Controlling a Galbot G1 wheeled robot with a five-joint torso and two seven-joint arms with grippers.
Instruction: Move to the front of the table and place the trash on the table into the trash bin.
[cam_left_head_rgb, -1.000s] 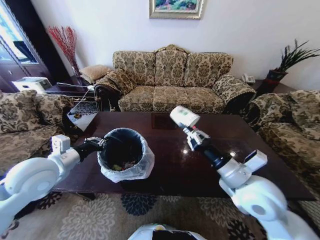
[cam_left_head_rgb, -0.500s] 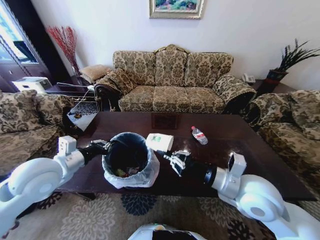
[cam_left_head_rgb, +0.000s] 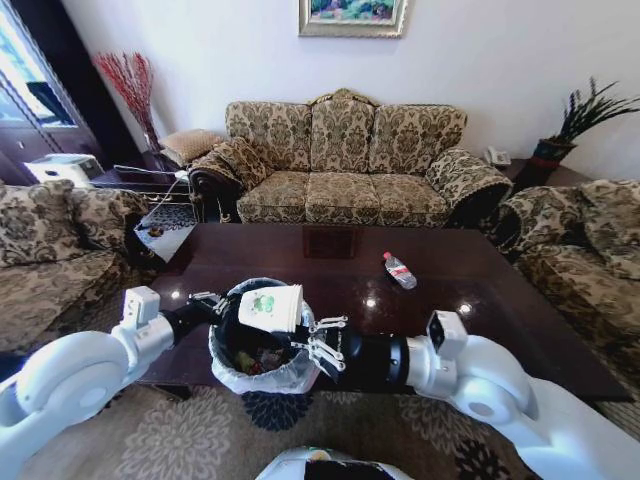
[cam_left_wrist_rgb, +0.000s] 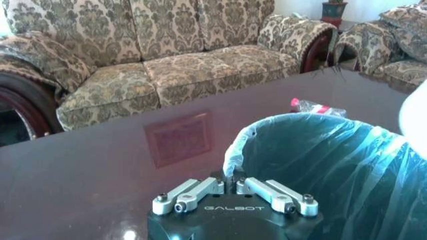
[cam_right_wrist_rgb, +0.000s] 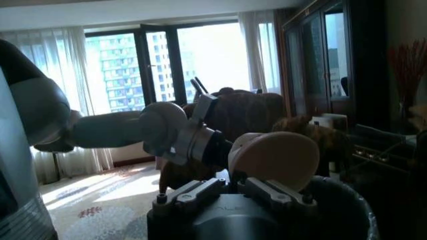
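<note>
1. The right gripper (cam_left_head_rgb: 318, 343) reaches in from the robot's right at the near edge of the table (cam_left_head_rgb: 440, 330), its fingers closed beside the trash bin (cam_left_head_rgb: 262, 345).
2. A white paper cup (cam_left_head_rgb: 271, 308), lying on its side with a green mark on it, sits just above the bin's opening, held in the right gripper. In the right wrist view the cup's round base (cam_right_wrist_rgb: 277, 157) is right in front of the gripper (cam_right_wrist_rgb: 230, 189), over the bin's dark rim (cam_right_wrist_rgb: 347, 200).
3. The left gripper (cam_left_head_rgb: 207, 299) is clamped on the bin's rim from the robot's left side; the left wrist view shows its fingers (cam_left_wrist_rgb: 193, 192) pinching the bag-lined edge (cam_left_wrist_rgb: 233, 150).
4. Inside the bin lies a mix of litter (cam_left_head_rgb: 255, 358).
5. Farther back on the table lies a clear plastic bottle (cam_left_head_rgb: 398, 270) with a red cap, well apart from the bin.
6. Beyond the table stands a patterned sofa (cam_left_head_rgb: 340, 160).
</note>
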